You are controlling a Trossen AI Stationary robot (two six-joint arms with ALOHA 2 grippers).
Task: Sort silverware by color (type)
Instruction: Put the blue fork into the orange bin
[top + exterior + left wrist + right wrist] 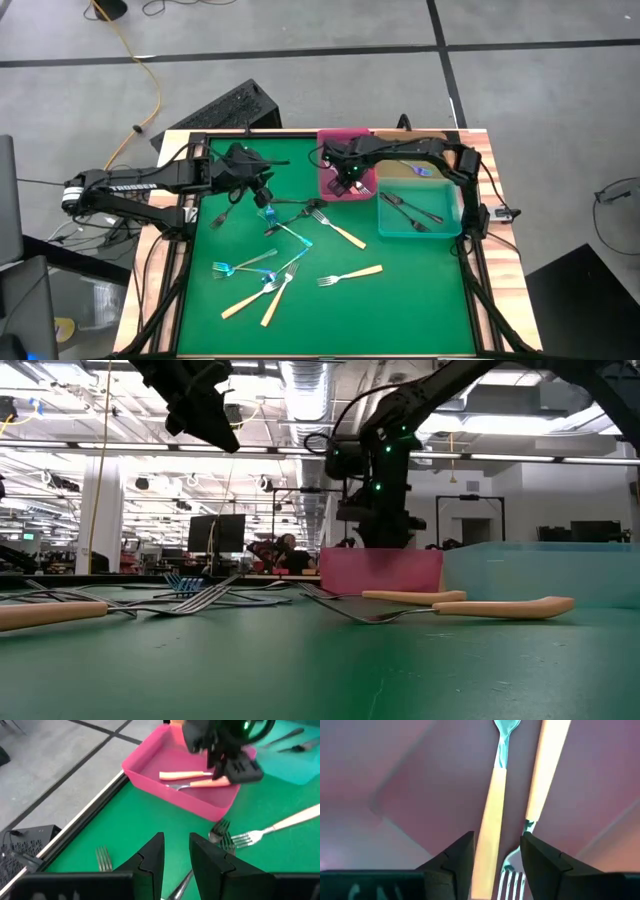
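My right gripper (350,183) hangs open over the pink bin (333,160), fingers pointing down. In the right wrist view its fingers (497,845) stand just above two tan-handled forks (490,820) lying on the bin floor. My left gripper (263,193) is open and holds nothing. It is raised well above the mat (205,415), over black forks (290,205) near the table's far left. Tan-handled forks (352,275), blue forks (240,265) and black forks (225,212) lie flat on the green mat.
A teal bin (420,232) to the right of the pink one holds black forks (415,212). A raised dark frame (180,270) borders the green mat. Bare mat lies along the near edge and near right corner (420,310). A black perforated box sits beyond the far edge.
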